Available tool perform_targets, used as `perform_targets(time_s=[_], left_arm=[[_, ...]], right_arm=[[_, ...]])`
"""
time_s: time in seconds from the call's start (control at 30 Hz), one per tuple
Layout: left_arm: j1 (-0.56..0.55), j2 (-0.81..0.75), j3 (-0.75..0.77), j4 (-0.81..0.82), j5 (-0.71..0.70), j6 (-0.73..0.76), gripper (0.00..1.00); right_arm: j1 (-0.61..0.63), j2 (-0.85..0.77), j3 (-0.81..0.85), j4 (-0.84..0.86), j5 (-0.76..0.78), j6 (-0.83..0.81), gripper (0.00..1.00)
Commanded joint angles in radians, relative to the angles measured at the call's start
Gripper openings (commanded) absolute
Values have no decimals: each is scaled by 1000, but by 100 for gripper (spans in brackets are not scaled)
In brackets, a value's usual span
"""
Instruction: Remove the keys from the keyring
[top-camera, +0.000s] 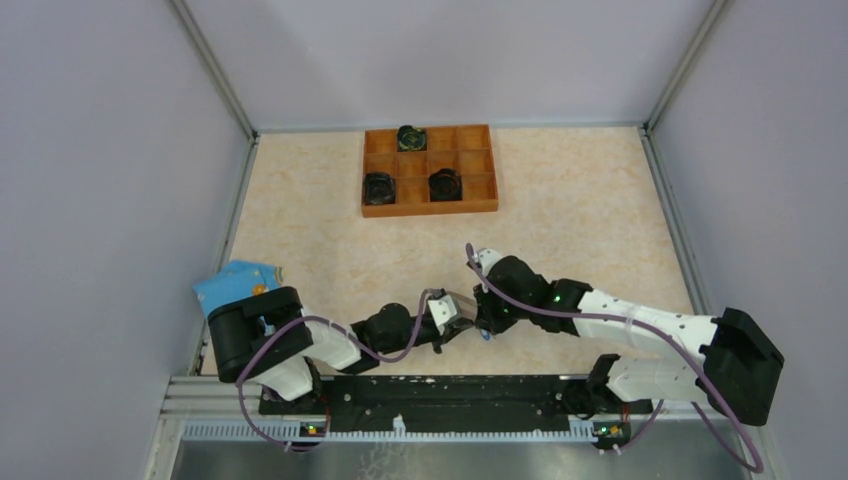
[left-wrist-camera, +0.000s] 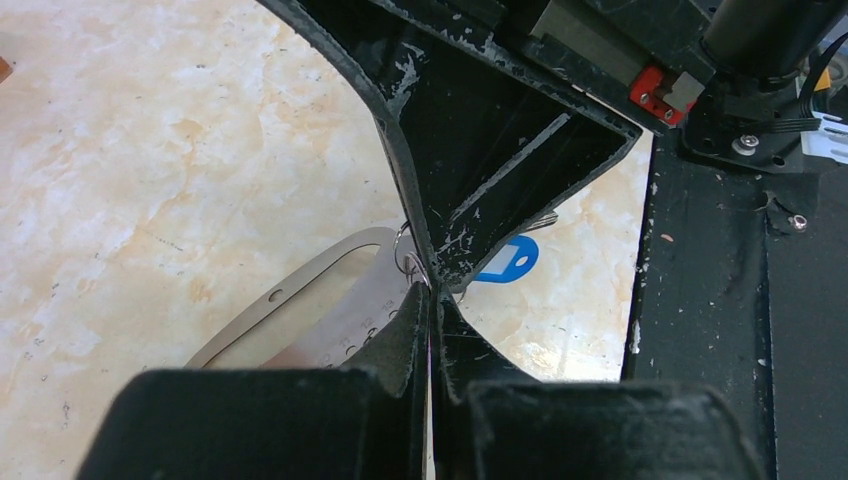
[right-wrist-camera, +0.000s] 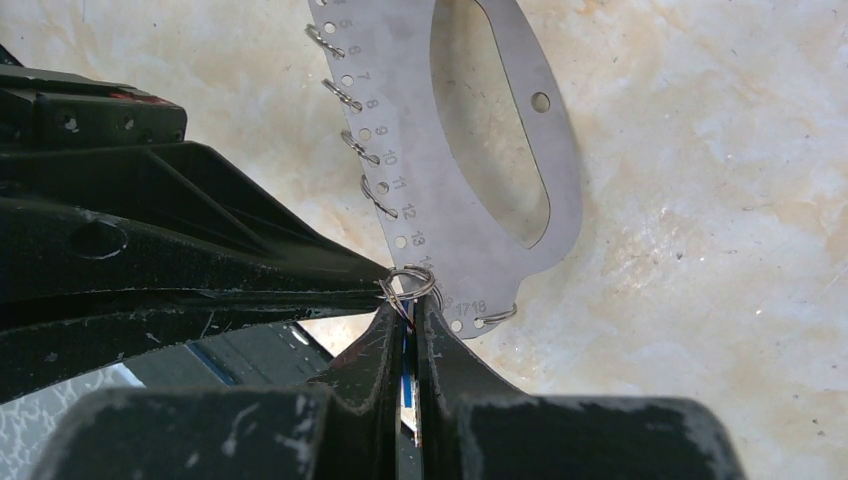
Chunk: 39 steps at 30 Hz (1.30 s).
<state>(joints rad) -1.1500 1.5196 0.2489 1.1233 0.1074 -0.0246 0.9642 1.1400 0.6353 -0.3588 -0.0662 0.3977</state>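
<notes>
The keyring (right-wrist-camera: 405, 130) is a grey oval metal plate with numbered holes and several small wire rings along its rim; it also shows in the left wrist view (left-wrist-camera: 300, 300) and the top view (top-camera: 458, 304). My left gripper (left-wrist-camera: 432, 290) is shut on a small wire ring (right-wrist-camera: 410, 282) at the plate's end. My right gripper (right-wrist-camera: 407, 305) meets it tip to tip and is shut on the key, whose blue head (left-wrist-camera: 510, 260) shows between the jaws. Both grippers (top-camera: 455, 315) (top-camera: 484, 322) sit at the table's near middle.
An orange compartment tray (top-camera: 430, 209) at the back holds three round black objects (top-camera: 444, 184). A light-blue packet (top-camera: 235, 283) lies at the left by my left arm's base. A black rail (top-camera: 430, 390) runs along the near edge.
</notes>
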Motion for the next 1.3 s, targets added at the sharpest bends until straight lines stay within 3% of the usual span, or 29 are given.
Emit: perform_targets(time_s=[0.0, 0.33, 0.8, 1.03, 1.27], left_arm=[[-15, 10, 38, 1, -61, 0, 0], [-20, 11, 28, -7, -139, -26, 0], [-32, 7, -20, 76, -86, -1, 0], [-64, 63, -72, 217, -35, 116, 0], [-148, 116, -53, 228, -183, 257, 0]], right_arm=[[14, -13, 8, 9, 36, 38, 0], [10, 3, 4, -48, 113, 70, 0], [-1, 8, 6, -45, 144, 75, 0], [6, -48, -40, 104, 164, 9, 0], [46, -104, -87, 221, 201, -53, 0]])
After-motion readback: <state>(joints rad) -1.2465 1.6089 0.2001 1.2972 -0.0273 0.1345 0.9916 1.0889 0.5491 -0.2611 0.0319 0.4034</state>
